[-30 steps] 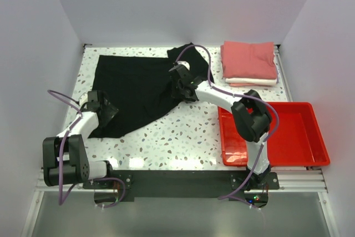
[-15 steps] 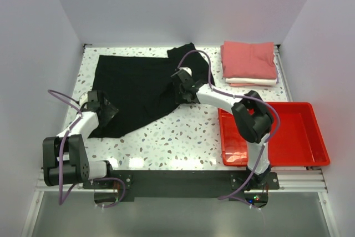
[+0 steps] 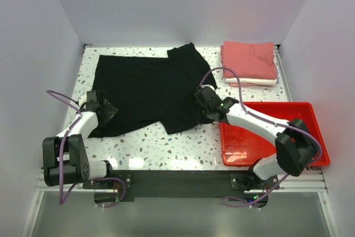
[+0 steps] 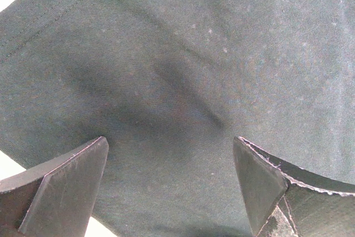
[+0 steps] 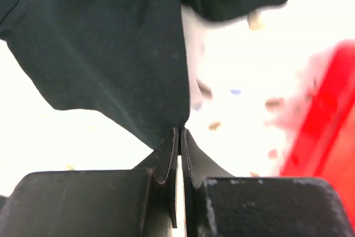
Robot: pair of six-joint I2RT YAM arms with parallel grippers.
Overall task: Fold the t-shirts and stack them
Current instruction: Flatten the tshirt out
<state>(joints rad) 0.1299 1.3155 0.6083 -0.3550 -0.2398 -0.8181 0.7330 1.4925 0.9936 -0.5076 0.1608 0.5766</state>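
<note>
Four t-shirts are lying on a white surface [image 3: 183,142] speckled with dark and tan chips, which is sitting inside a booth of plain pale walls [image 3: 183,9] closing it at the back and on both sides. Item one, the black t-shirt [image 3: 144,84], is lying spread and rumpled across the left and middle of the surface, one sleeve reaching toward the far edge. Items two to four are sitting folded in the far right corner, one salmon-pink t-shirt [image 3: 249,59] resting on top of the white t-shirt [image 3: 252,81], of which only a thin near edge is showing, and a second salmon-pink one lying under the white one. A red tray [image 3: 288,105] is occupying the near right, apart from the stack and just beside the black cloth's near right edge. The left hand [image 3: 105,109] is sitting at the shirt's near left corner, its fingers [image 4: 66,181] spread wide with black cloth filling the view between them; whether they are touching it cannot be told. The right hand [image 3: 202,105] is pinching the shirt's near right edge, its fingers [image 5: 166,154] pressed together on a gathered point of cloth. Purple cables [image 3: 58,94] are looping from both arms, and a dark rail [image 3: 177,177] is running along the near edge under both bases.
</note>
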